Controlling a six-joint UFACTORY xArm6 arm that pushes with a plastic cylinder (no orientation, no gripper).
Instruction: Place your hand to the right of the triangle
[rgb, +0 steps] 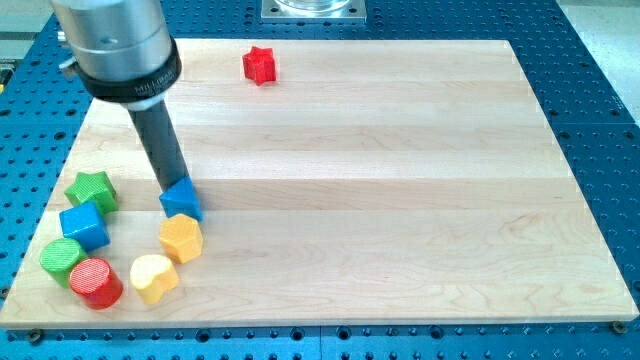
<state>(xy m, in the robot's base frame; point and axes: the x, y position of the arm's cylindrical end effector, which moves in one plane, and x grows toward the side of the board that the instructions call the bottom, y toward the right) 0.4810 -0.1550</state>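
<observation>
A blue triangle block lies on the wooden board at the view's lower left. My tip stands right at the triangle's upper left edge, touching or almost touching it. The dark rod rises from there up to the arm's grey body at the view's top left.
Near the triangle lie an orange hexagon, a yellow heart, a red cylinder, a green cylinder, a blue cube and a green star. A red star sits near the top edge.
</observation>
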